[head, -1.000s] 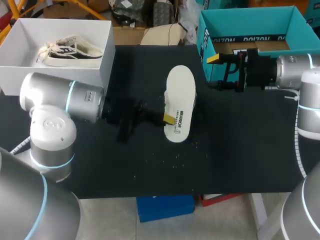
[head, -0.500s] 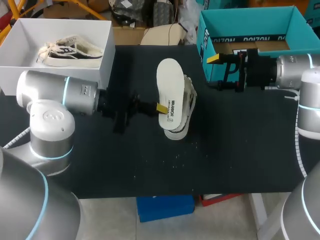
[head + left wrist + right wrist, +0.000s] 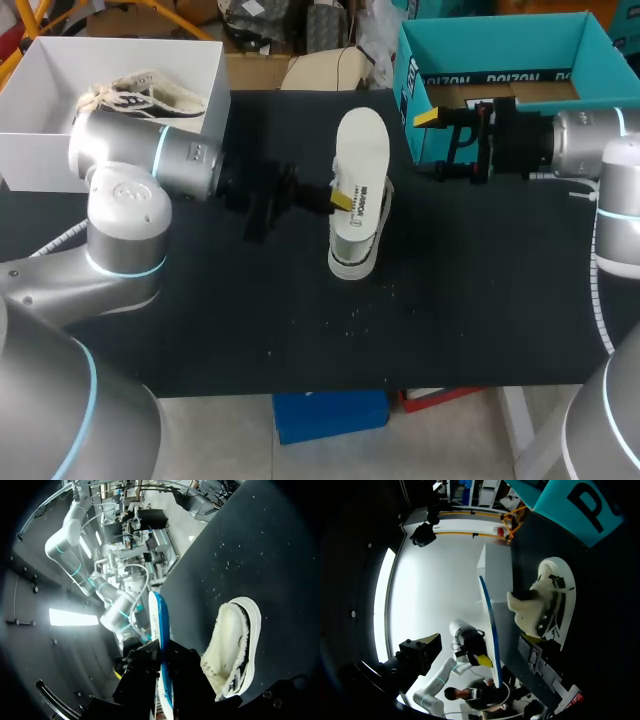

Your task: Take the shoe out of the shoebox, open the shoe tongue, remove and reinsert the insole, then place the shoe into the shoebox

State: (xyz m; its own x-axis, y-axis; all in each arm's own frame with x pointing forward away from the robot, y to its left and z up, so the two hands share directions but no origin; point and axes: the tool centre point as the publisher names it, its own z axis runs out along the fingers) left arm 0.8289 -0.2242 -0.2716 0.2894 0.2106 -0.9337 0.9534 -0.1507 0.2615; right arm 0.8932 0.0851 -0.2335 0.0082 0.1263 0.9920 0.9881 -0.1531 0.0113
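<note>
At the middle of the bench (image 3: 480,300) lies the shoe (image 3: 350,255), out of any box, its mouth open and the tongue seemingly folded back in the wrist views. The insole (image 3: 361,160) is fully out of it. The left hand (image 3: 338,200) pinches the insole by 1 long edge, both fingers closed on it, and holds it up off the bench just above the shoe, apart from it in both wrist views.

By my reading, taking out, opening and removing are done. Sliding the insole back in and boxing the shoe are left.

The shoe has a smooth white rubber rim, a pale upper with dark marks, and a thick fleecy cream lining. The insole is a thin, flat, long oval, white with print on top and blue underneath. Seen edge-on it is a slim, slightly bowed strip, so it likely flexes easily.

The right hand (image 3: 440,143) hangs empty, fingers wide, well to the right of the shoe in front of the teal box (image 3: 500,45). At the far left stands the white box (image 3: 120,48), stiff and square-walled, with a second shoe (image 3: 140,92) inside. That match makes it the likelier shoebox, though I cannot be sure.
</note>
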